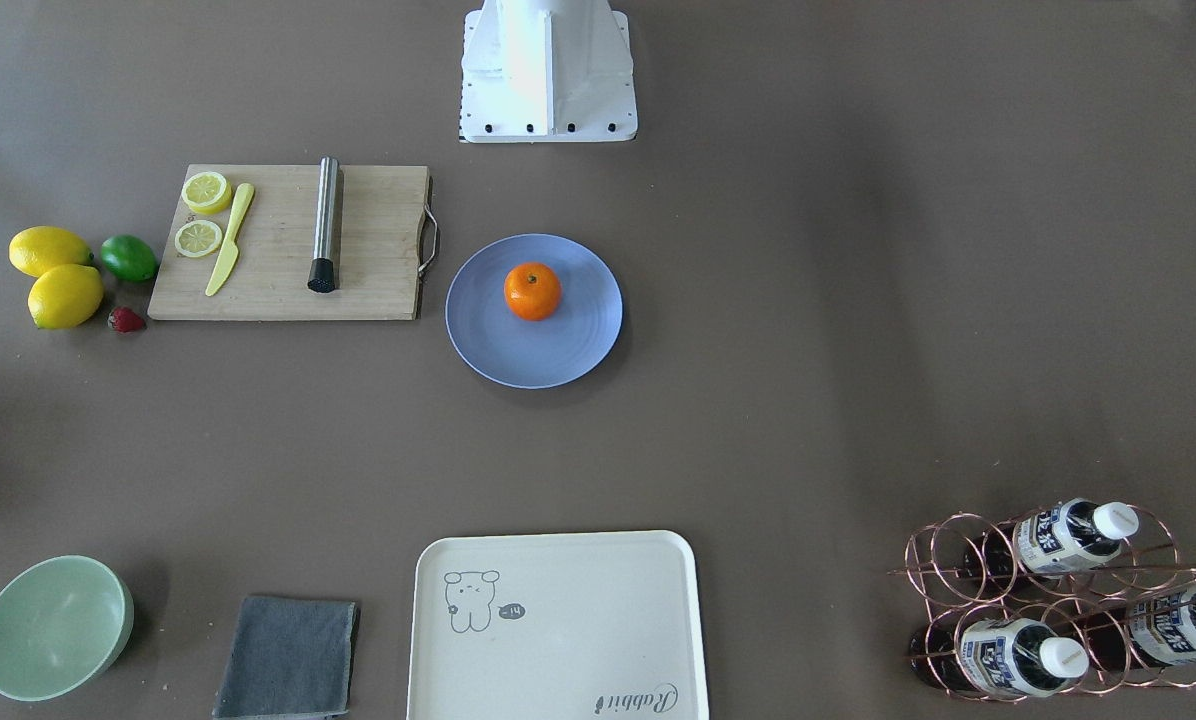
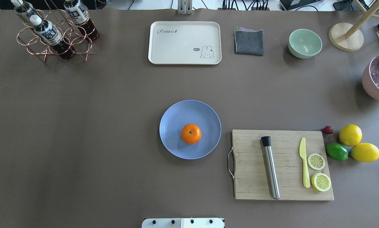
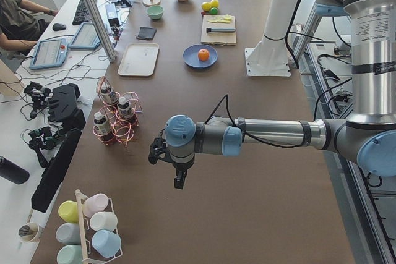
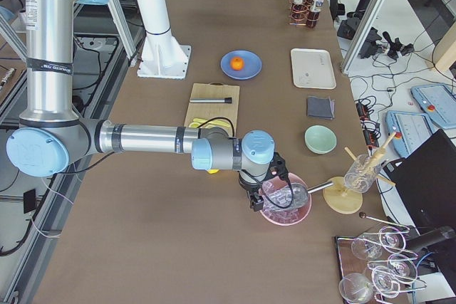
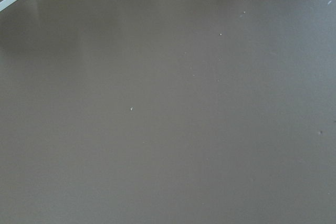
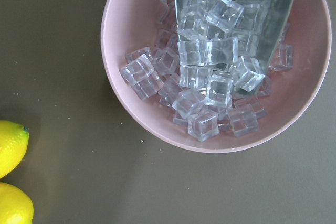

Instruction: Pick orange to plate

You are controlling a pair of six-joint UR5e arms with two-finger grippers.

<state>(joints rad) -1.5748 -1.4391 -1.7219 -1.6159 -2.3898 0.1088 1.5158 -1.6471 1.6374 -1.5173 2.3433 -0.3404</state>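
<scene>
The orange (image 2: 191, 134) — small, round, bright, its dark-green stem dot facing up — sits on the periwinkle-blue plate (image 2: 176, 114), a round flat dish with faint concentric rings, mid-table.

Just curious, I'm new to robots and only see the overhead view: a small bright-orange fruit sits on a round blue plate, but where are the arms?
Observer: The left hand hangs over plain brown tabletop, far from the round periwinkle-blue plate.
Visitor: And the right?
Observer: The right hand hangs above a round pink bowl of clear ice cubes.
Visitor: Anyone nearby?
Observer: A person in a dark shirt sits at a desk beside the table.
</scene>
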